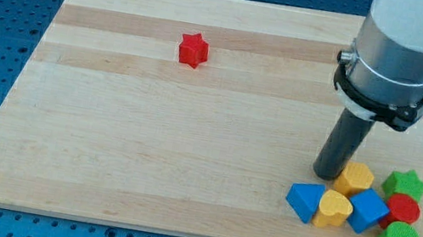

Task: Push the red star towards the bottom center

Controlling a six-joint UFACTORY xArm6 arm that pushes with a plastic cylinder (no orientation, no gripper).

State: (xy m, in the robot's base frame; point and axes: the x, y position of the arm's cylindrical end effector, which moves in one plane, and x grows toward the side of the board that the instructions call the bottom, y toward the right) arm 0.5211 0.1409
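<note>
one red star [194, 49] sits well apart from your bare rod's tip [328, 175], which grips nothing beside the yellow block [354, 177]; you must travel behind the star first.

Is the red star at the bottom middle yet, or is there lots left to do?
Nothing looks done yet: the red star sits near the view's top, left of centre. My tip is far off at the view's lower right, beside the yellow block in the cluster. Left: reach the star from above and push it down to the bottom centre.
</note>
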